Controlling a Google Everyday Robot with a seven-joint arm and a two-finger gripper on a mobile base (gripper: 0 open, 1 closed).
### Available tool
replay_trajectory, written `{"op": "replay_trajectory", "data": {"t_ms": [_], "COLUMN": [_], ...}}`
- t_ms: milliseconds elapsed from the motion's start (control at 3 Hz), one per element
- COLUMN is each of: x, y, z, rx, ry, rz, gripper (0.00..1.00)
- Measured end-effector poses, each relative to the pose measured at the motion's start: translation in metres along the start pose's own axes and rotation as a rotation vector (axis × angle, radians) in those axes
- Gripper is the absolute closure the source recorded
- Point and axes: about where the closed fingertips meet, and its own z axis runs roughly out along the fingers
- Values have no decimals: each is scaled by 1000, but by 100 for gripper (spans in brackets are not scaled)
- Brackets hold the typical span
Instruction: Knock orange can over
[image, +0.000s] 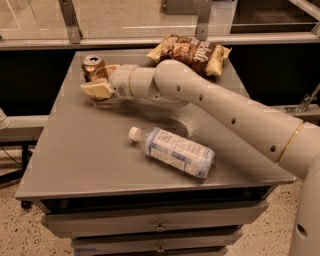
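The orange can (92, 66) stands upright near the far left corner of the grey table (80, 150); its silver top shows. My gripper (103, 80) is right beside the can, at its right and front side. The cream fingers are spread open: one fingertip (97, 90) lies in front of the can and the other (111, 70) sits to its right, close to or touching it. The gripper holds nothing. My arm reaches in from the right across the table.
A clear plastic bottle (176, 151) with a white cap lies on its side in the middle front of the table. A brown-and-yellow snack bag (192, 52) lies at the far edge. A metal rail and glass panel run behind the table.
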Motion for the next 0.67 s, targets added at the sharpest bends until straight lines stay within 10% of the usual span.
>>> {"op": "replay_trajectory", "data": {"t_ms": [667], "x": [-10], "y": [-36], "z": [-22], "rx": [73], "ry": [-3], "rz": [-1], "gripper": [89]}}
